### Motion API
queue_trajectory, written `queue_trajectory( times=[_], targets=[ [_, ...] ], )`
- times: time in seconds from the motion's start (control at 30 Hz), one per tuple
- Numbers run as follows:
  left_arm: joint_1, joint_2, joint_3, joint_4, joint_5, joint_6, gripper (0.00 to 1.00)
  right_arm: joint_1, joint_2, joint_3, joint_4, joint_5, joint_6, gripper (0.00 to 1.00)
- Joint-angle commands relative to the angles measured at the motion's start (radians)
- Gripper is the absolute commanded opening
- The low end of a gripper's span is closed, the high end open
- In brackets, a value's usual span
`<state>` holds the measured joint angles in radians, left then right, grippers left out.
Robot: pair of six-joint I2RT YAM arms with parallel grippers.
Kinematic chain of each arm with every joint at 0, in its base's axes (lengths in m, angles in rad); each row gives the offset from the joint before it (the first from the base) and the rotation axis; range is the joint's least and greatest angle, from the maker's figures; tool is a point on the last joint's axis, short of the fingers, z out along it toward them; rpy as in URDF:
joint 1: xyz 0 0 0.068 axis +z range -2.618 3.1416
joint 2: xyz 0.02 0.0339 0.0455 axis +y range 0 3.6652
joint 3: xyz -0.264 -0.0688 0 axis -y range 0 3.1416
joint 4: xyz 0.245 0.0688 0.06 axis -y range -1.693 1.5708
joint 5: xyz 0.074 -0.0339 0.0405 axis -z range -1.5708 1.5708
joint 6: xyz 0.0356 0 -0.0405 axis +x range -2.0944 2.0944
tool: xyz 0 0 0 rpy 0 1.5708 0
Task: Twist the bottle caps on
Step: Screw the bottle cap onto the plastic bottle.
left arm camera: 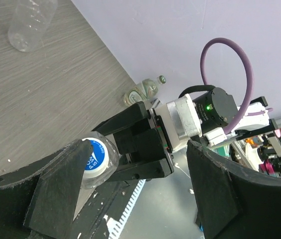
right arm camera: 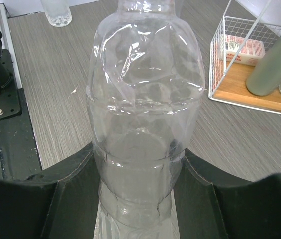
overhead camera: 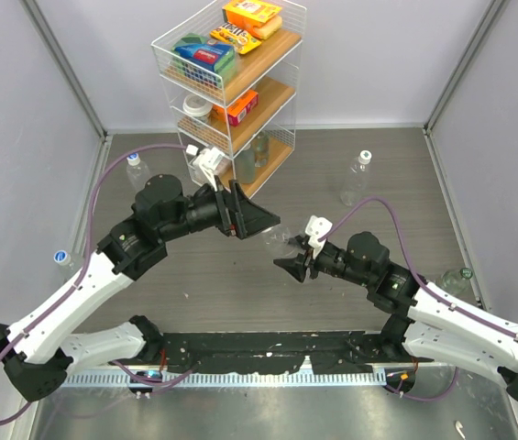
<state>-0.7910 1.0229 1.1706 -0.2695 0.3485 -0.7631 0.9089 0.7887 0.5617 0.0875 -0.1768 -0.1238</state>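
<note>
Step, as judged: tightening cap; right gripper (right arm camera: 139, 149) part-closed, clamping bottle (right arm camera: 145, 124) at table centre, neck toward 10 o'clock; cap (left arm camera: 94, 157) on neck; left gripper (overhead camera: 268, 225) spread wide astride cap, gripping nothing; next: centre on cap, close, twist.

The right pincer (right arm camera: 138, 191) clamps a clear, dented bottle (right arm camera: 142, 124) low on its body, one black finger on each side, over the grey desk (right arm camera: 55, 89), with a wire rack (right arm camera: 230, 55) on the far side and a second bottle (right arm camera: 56, 11) off to the left.
</note>
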Motion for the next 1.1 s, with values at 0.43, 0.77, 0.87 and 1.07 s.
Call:
queue_trajectory(
  times=[0.43,0.77,0.87,1.07],
  targets=[
    [-0.01,-0.05,-0.037,0.023,0.006,-0.016,0.85,-0.001,-0.014,0.018,0.11,0.056,0.029,0.01],
    [-0.01,-0.066,0.017,-0.045,-0.039,0.011,0.87,-0.001,-0.008,0.018,0.083,0.016,0.006,0.01],
    [-0.01,-0.058,0.067,-0.115,-0.095,0.041,0.87,0.001,-0.003,0.02,0.074,0.01,0.0,0.01],
    [-0.01,-0.038,0.152,-0.287,-0.298,0.087,0.89,-0.001,-0.003,0.018,0.043,-0.041,-0.034,0.01]
  ],
)
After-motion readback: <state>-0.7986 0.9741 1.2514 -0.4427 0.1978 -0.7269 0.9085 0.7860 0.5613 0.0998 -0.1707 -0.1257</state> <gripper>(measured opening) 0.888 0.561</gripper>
